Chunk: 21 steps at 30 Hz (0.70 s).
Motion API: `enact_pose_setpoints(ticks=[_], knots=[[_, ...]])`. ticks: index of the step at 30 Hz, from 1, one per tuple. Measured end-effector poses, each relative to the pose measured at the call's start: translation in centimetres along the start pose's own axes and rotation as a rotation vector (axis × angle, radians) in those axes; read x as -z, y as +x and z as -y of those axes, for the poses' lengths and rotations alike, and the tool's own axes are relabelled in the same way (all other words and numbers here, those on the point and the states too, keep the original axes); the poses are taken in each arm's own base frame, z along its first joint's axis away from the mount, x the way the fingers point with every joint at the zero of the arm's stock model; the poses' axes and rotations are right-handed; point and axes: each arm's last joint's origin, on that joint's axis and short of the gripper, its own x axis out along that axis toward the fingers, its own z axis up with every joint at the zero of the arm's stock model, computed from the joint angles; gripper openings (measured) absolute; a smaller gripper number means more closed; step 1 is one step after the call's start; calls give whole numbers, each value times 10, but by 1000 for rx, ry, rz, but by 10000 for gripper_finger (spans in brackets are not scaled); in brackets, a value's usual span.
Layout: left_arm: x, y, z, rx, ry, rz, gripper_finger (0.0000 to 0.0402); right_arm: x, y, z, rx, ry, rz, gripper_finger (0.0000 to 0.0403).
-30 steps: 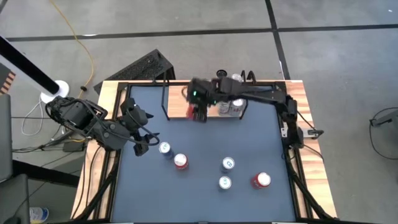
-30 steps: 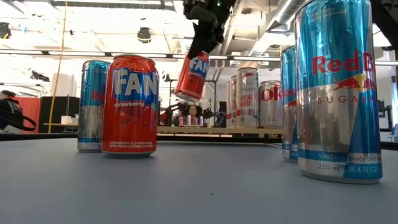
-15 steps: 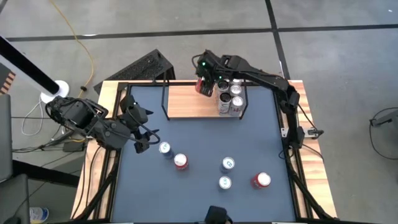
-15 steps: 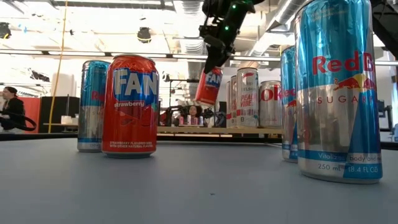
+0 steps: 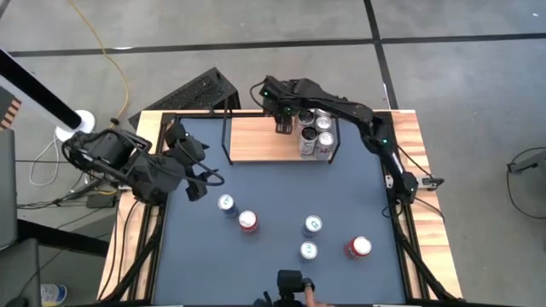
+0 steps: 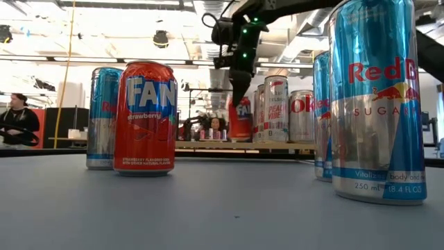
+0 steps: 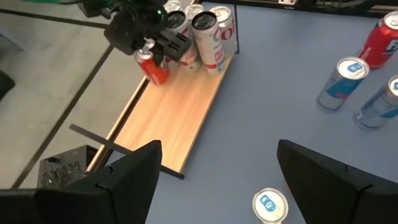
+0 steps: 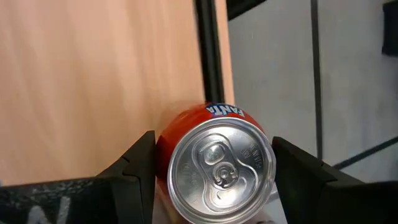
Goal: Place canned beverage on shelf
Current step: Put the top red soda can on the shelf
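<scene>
Holding the red Fanta can (image 8: pixel 214 165) upright, right gripper (image 5: pixel 282 119) fingers clamped on it at the shelf (image 5: pixel 260 141) rear edge, beside shelved cans, for set-down; left gripper (image 5: pixel 194 175) waited over the bench, fingers apart.

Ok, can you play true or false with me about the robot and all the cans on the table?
1. The right gripper is holding a red Fanta can. True.
2. The red Fanta can is over the wooden shelf. True; in the low view it looks upright at the board, beside the cans already there.
3. The shelf has no other cans on it. False: several silver cans stand at one end.
4. The left gripper is holding a blue can. False: it is open and holds nothing, near the table's left side.
5. Five cans stand on the dark tabletop. True.
</scene>
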Motion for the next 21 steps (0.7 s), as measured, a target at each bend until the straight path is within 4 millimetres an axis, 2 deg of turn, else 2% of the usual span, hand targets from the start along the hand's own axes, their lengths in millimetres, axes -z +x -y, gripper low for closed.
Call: enact_pose_setpoints(ticks=[5,11,21], knots=[[2,-3,-7,-11,-11,-8,309,6,11,10,-9,42,-11,229],[1,-4,-13,-30,-21,-2,309,3,4,14,-43,87,33,229],[-1,-1,-16,-48,-12,-4,309,3,6,10,-87,170,32,229]])
